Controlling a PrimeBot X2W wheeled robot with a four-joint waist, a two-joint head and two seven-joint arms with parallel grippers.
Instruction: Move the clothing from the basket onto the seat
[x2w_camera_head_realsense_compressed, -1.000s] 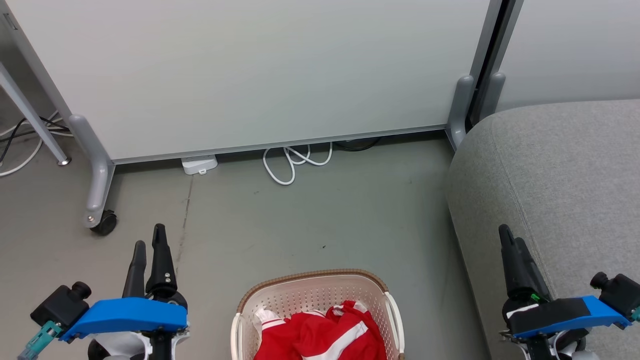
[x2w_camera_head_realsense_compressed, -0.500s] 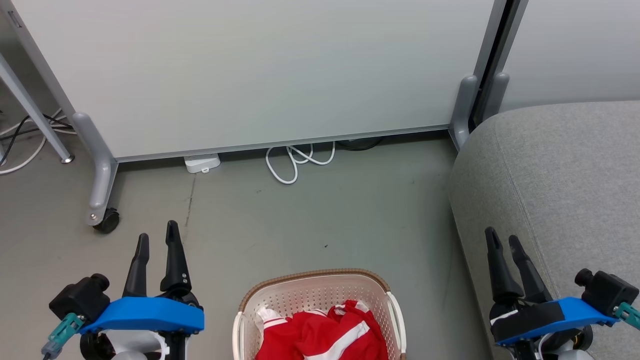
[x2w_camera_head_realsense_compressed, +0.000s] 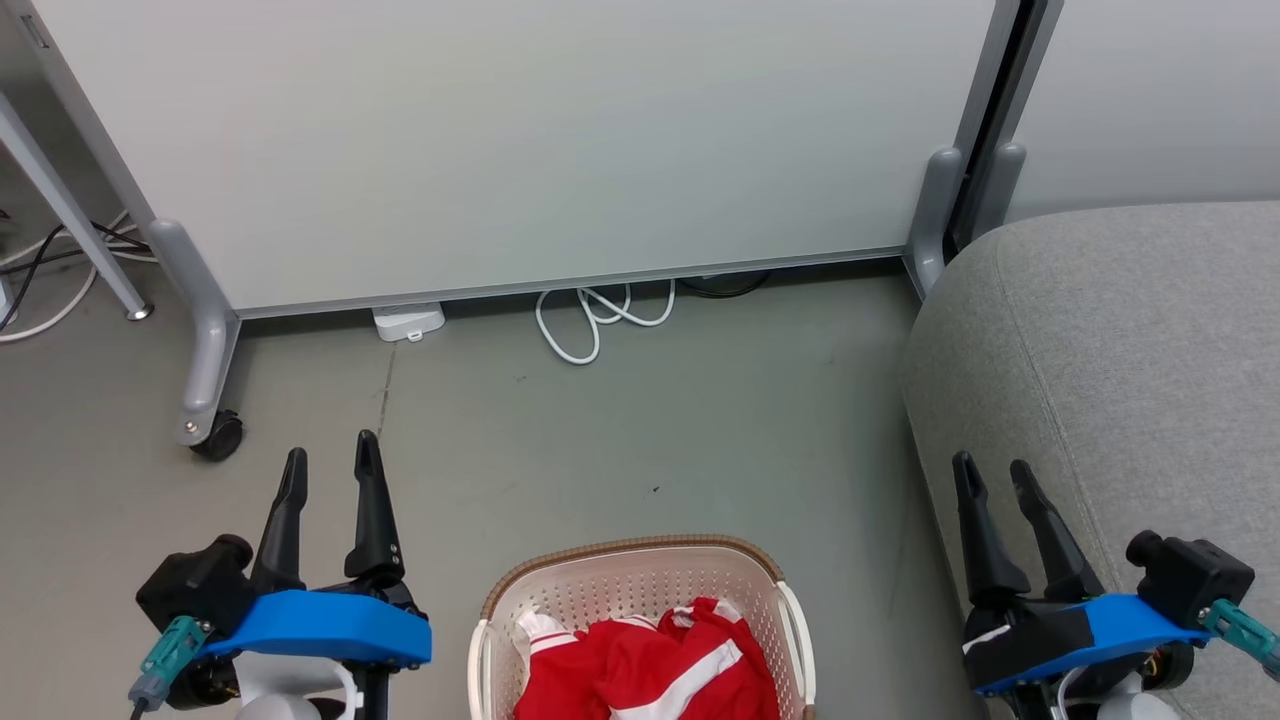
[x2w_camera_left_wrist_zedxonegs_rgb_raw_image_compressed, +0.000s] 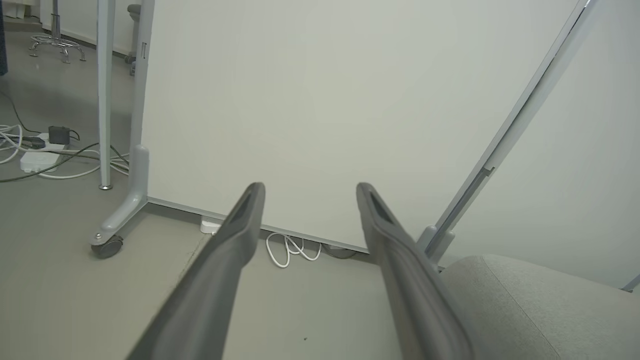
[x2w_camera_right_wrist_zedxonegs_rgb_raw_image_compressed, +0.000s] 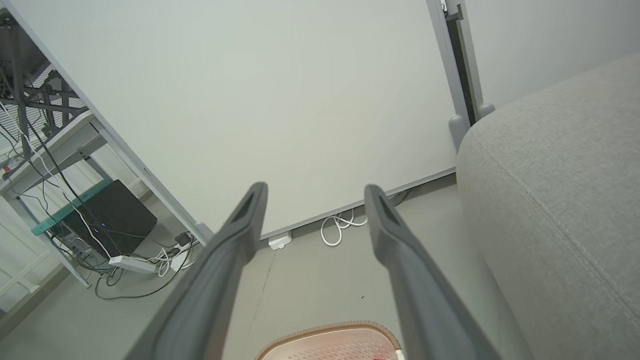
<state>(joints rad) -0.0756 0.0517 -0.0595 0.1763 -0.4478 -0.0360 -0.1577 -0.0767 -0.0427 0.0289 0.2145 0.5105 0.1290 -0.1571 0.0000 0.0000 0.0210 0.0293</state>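
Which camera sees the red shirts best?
The head view: the bright red white-striped jerseys lie bunched in the cream perforated plastic basket, seen from above. The right wrist view catches just a red sliver at its bottom edge.

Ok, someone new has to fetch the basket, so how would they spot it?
Start at the big grey seat on the right; on the floor just left of it stands the basket. It is cream perforated plastic with a brown woven-look rim, and red clothing with white stripes lies in it.
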